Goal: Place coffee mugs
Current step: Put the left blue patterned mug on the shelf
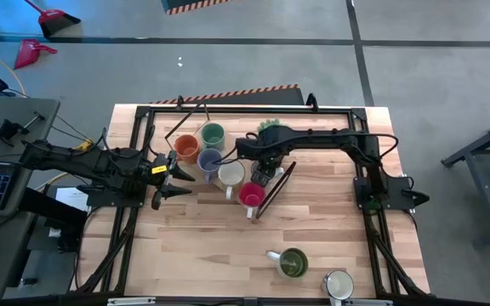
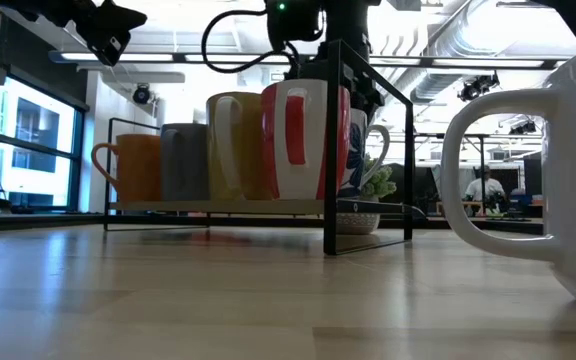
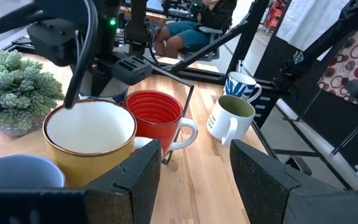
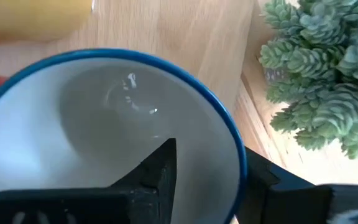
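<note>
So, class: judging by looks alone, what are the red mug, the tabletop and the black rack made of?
Round red mug with a white handle: probably glazed ceramic, since the ridged inside shines. Pale planked tabletop: wood, shown by grain and plank seams, matte finish. Thin black rack frame: likely painted metal rod, slim and straight.
</note>
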You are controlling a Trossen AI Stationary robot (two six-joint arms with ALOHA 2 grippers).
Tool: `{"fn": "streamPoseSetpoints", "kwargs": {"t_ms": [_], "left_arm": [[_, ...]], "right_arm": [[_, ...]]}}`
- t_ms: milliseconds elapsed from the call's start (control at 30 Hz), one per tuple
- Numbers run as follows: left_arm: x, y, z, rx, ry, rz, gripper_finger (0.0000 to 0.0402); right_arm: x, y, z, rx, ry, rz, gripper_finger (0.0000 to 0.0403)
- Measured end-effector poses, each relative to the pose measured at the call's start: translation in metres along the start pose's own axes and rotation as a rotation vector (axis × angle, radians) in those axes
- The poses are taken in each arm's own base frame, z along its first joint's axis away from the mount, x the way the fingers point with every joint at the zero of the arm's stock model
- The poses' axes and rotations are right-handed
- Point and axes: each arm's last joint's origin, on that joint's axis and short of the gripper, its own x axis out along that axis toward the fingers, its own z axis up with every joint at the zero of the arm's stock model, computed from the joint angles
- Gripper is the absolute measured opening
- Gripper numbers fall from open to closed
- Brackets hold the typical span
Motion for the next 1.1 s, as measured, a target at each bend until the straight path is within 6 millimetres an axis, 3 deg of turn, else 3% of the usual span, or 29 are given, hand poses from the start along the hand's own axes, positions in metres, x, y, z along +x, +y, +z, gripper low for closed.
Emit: {"fn": "streamPoseSetpoints", "kwargs": {"t_ms": [300, 567, 700, 1100], "left_arm": [[0.0, 0.0, 0.0, 0.0, 0.0, 0.0, 0.0179], [0.0, 0.0, 0.0, 0.0, 0.0, 0.001, 0.0179], [0.0, 0.0, 0.0, 0.0, 0.0, 0.001, 0.0179], [0.0, 0.0, 0.0, 0.0, 0.0, 0.001, 0.0179]], "right_arm": [[-0.019, -0.003, -0.003, 0.012, -0.044, 0.019, 0.0108], [-0.072, -0.006, 0.003, -0.009, -0.182, 0.074, 0.0108], [-0.088, -0.006, 0.005, -0.025, -0.249, 0.1, 0.0108], [-0.068, 0.001, 0.017, 0.023, -0.314, 0.143, 0.0063]]}}
